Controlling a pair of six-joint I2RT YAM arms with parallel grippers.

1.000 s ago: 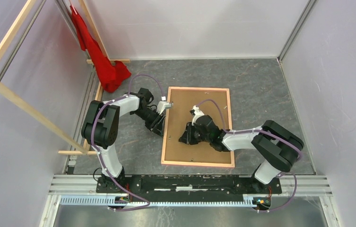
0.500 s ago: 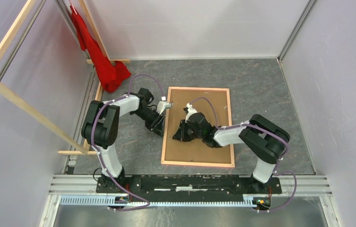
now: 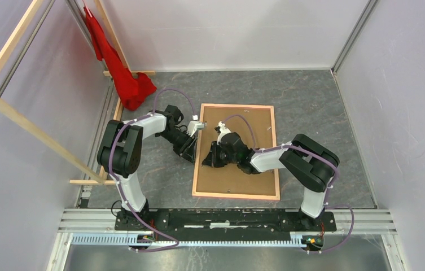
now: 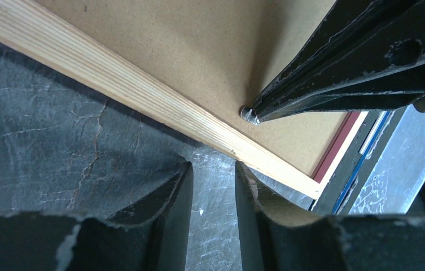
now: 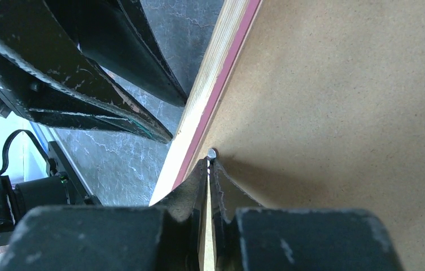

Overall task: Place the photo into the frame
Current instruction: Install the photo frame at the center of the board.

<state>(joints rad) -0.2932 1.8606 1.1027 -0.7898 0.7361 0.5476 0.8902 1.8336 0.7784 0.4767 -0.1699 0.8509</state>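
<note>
The thin-railed, pale wood rectangular frame (image 3: 235, 195) is laid face down on the grey table (image 3: 311, 101) and is filled by a brown cardboard backing board (image 3: 238, 178). The photo is hidden, judged to be already beneath it. Securing seems left: the right gripper (image 5: 209, 165) is closed at a small silver tab (image 5: 212, 152) by the left rail, and the left gripper (image 4: 214, 175) is held open just outside that rail

The top camera sits high above and behind my bases (image 3: 132, 213), looking steeply down on the whole table (image 3: 323, 107), both my arms and the frame (image 3: 235, 196). My left wrist camera rides very close over the table, looking past my left gripper (image 4: 213, 166) across the frame's left rail onto the brown board (image 4: 198, 45). My right wrist camera sits just as close over the board, facing back past my right gripper (image 5: 209, 164) toward that rail. Both wrist views share this stretch of rail, and each shows the other gripper
</note>
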